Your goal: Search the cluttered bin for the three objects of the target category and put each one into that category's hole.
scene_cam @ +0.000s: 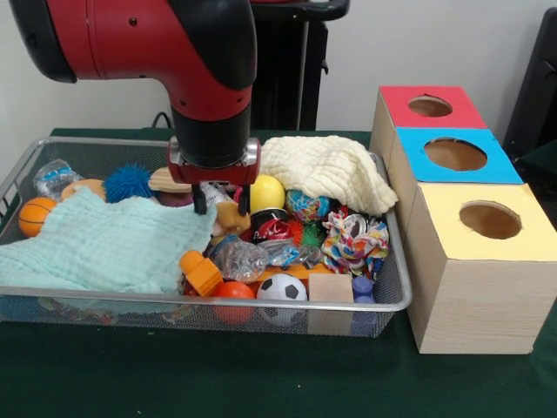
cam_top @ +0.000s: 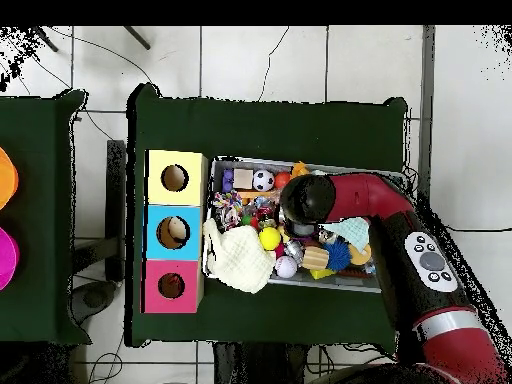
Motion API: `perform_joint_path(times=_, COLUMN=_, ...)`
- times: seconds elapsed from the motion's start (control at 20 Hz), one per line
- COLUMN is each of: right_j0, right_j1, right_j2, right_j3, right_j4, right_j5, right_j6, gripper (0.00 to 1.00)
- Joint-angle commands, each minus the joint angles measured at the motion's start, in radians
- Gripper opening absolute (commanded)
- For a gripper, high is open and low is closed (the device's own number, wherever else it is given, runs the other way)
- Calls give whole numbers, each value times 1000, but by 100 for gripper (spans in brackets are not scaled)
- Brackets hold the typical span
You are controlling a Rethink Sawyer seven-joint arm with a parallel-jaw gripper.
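Gripper [scene_cam: 221,201] low over the middle of a crowded wire bin [scene_cam: 396,296], fingers parted and holding nothing.

Nearest in the front view, along the bin's front wall, lie an orange ball [scene_cam: 235,293], a soccer ball [scene_cam: 282,288] and a wooden block [scene_cam: 331,288], with an orange plastic piece [scene_cam: 201,273] just behind them. A pale green cloth [scene_cam: 100,244] covers the left half of the bin, and a small basketball [scene_cam: 35,215] sits at its left edge. In the middle, the gripper's two short dark fingers [scene_cam: 200,202] hang apart, just above the clutter, with a yellow ball [scene_cam: 267,193] just beside them; whether they touch anything below cannot be told. To the right lies a knotted rope toy [scene_cam: 355,239]. Further back are a blue spiky ball [scene_cam: 129,182] and a cream cloth [scene_cam: 328,171] draped over the bin's rear right corner. Outside the bin, to the right, stand three boxes with round holes: yellow box [scene_cam: 474,261] nearest, blue box [scene_cam: 452,157] behind it, red box [scene_cam: 426,109] farthest.
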Motion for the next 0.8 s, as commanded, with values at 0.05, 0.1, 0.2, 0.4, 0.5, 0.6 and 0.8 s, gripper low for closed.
perform_joint_path(times=0.05, right_j0=-25, right_j1=25, right_j2=23, right_j3=79, right_j4=4, right_j5=97, right_j6=-224, gripper=100)
perform_joint_path(times=0.1, right_j0=-25, right_j1=24, right_j2=23, right_j3=81, right_j4=5, right_j5=97, right_j6=-222, gripper=100)
perform_joint_path(times=0.2, right_j0=-25, right_j1=24, right_j2=24, right_j3=86, right_j4=8, right_j5=97, right_j6=-217, gripper=100)
perform_joint_path(times=0.4, right_j0=-23, right_j1=22, right_j2=21, right_j3=89, right_j4=11, right_j5=90, right_j6=-203, gripper=100)
perform_joint_path(times=0.5, right_j0=-22, right_j1=21, right_j2=19, right_j3=94, right_j4=11, right_j5=79, right_j6=-191, gripper=100)
perform_joint_path(times=0.6, right_j0=-21, right_j1=20, right_j2=18, right_j3=97, right_j4=11, right_j5=67, right_j6=-178, gripper=100)
perform_joint_path(times=0.8, right_j0=-19, right_j1=18, right_j2=19, right_j3=105, right_j4=21, right_j5=54, right_j6=-154, gripper=100)
